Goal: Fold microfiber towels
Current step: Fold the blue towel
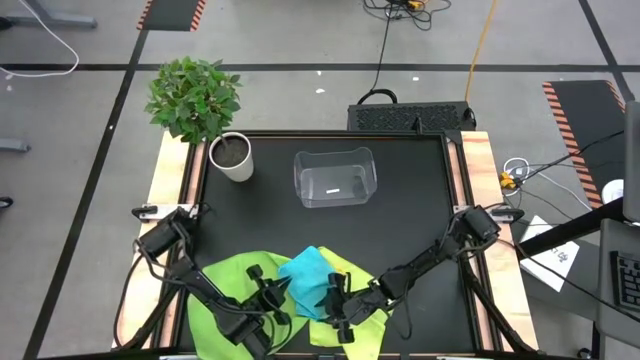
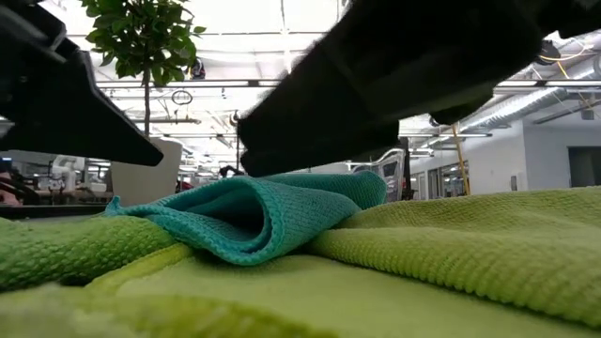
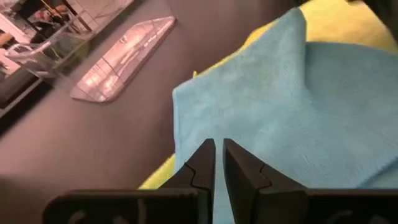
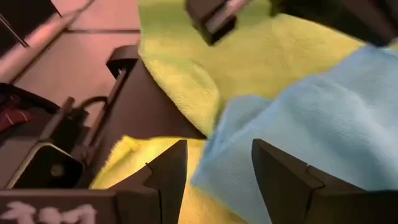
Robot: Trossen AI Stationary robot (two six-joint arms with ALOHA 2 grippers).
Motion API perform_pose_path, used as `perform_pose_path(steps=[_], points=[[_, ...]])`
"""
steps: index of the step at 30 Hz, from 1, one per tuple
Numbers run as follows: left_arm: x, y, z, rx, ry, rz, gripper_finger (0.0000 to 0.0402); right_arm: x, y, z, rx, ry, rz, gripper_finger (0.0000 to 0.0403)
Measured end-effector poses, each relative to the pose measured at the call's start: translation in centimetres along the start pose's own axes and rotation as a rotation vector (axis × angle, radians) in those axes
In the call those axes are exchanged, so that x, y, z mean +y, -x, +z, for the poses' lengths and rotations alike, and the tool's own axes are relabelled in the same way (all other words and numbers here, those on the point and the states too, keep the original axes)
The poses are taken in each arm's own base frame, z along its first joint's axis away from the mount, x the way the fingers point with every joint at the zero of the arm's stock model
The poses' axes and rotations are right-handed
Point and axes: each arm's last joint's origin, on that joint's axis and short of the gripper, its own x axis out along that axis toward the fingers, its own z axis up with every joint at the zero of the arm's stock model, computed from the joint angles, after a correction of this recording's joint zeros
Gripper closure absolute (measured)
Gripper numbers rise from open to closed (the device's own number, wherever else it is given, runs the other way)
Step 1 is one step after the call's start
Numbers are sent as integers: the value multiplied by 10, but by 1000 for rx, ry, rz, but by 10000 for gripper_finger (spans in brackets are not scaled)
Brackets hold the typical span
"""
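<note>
— Left gripper [image 3: 217,152] is pinched nearly shut at the soft turquoise microfibre towel's [image 1: 308,276] edge, bottom centre; right gripper [image 4: 219,163] stands wide, empty.

— Folding's begun — next, the right must take its own edge.

Bystanders on and around the black table

A clear plastic bin [image 1: 335,178] sits on the black table [image 1: 420,210], toward its far edge and about midway across. Left of the bin, near the table's far left corner, stands a white pot [image 1: 232,157] holding a small leafy plant [image 1: 192,97] whose foliage leans out past the table edge. Behind the bin, off the table, a dark perforated box [image 1: 412,116] rests on the grey floor, with a black cable [image 1: 380,50] running away from it. Right of the table lie a white paper [image 1: 550,255] and some loose wires [image 1: 520,172].
</note>
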Motion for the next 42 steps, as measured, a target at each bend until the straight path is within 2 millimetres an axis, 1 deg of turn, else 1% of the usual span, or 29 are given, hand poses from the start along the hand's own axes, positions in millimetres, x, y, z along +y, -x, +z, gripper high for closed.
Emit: perform_pose_path(steps=[5,8,12,17,20,22,26,27,32,39,42], points=[[2,-7,3,1,-3,20,366,1,-14,-14,25,-3,-4,231],[2,-8,4,3,0,22,366,-3,-20,-13,31,-9,-20,231],[2,-7,4,3,-5,20,366,-11,-21,-13,53,1,-90,231],[1,-5,2,4,-10,13,366,-14,-20,-14,85,12,-113,233],[1,-5,3,5,-11,14,366,-15,-20,-14,91,23,-116,255],[1,-5,2,5,-13,14,366,-13,-17,-12,98,48,-115,288],[2,-5,2,6,-16,16,366,-8,-3,-5,129,98,-114,380],[2,-5,2,6,-16,16,366,-6,0,-3,133,106,-114,389],[2,-5,2,8,-17,15,366,-4,11,0,158,97,-156,390],[1,-4,1,18,-20,5,366,8,27,-3,217,83,-182,398],[-1,-3,0,77,-73,-31,366,13,35,-4,226,87,-221,398]])
